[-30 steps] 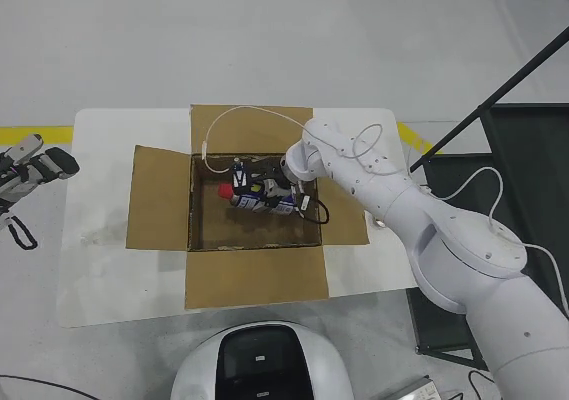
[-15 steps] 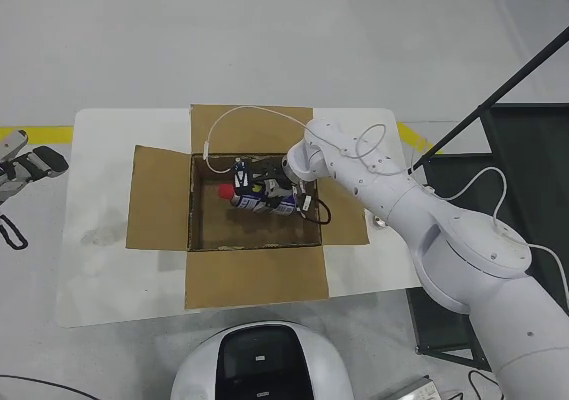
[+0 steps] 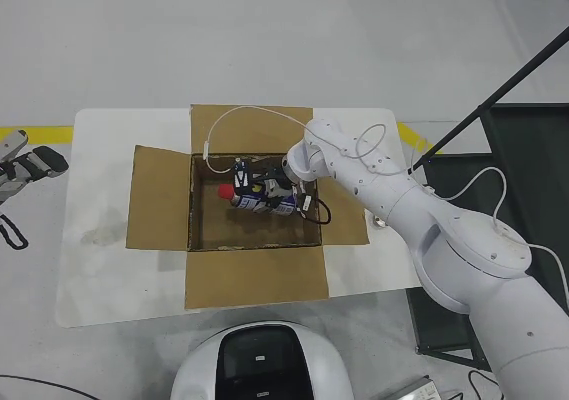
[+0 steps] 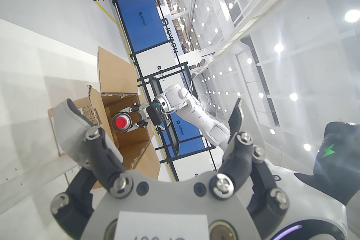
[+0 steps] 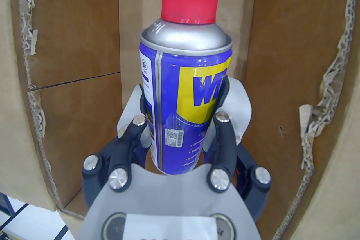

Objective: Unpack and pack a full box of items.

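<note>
spray can [image 5: 188,49] in right gripper [image 5: 184,96]

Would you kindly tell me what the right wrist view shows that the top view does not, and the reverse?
The right wrist view adds the blue and yellow label and silver shoulder of the spray can, the fingers pressed against both its sides, and the torn inner edges of the box. The top view adds the white table, the four flaps folded out flat, and the left gripper held off beyond the table's edge. Both share the right gripper shut on the red-capped can inside the cardboard box.
</note>
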